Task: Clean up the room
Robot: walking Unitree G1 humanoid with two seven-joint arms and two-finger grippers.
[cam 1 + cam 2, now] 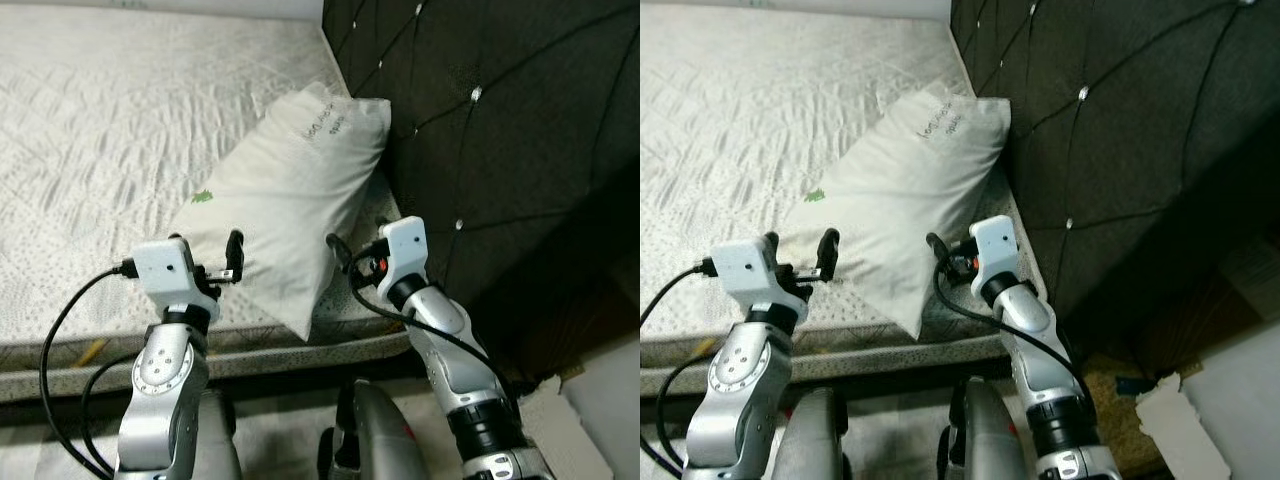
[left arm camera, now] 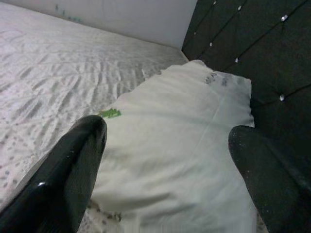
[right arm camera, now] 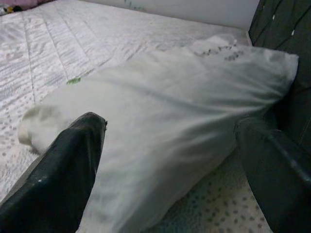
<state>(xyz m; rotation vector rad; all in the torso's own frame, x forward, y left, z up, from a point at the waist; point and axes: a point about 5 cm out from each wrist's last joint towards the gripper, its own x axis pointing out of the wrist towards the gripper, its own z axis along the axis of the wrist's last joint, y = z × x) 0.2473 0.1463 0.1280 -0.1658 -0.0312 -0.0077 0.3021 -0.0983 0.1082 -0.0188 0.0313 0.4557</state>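
A white pillow [image 1: 290, 195] with a small green mark and dark print lies on the bare mattress [image 1: 100, 120], its far end against the dark headboard. Its near corner reaches past the mattress edge. My left gripper [image 1: 207, 250] is open at the pillow's near left side, well above the mattress. In the left wrist view the two black fingers [image 2: 68, 170] stand wide apart with the pillow [image 2: 184, 131] between and beyond them. My right gripper [image 1: 356, 248] is open at the pillow's near right side, close to the headboard. In the right wrist view the pillow [image 3: 170, 107] lies just ahead of the fingers [image 3: 58, 174].
The dark tufted headboard [image 1: 500, 120] rises along the right side of the bed. The mattress front edge [image 1: 60, 365] runs just before my arms. A pale wall [image 2: 131, 19] bounds the far side. White paper or board [image 1: 1180, 425] lies on the floor at the lower right.
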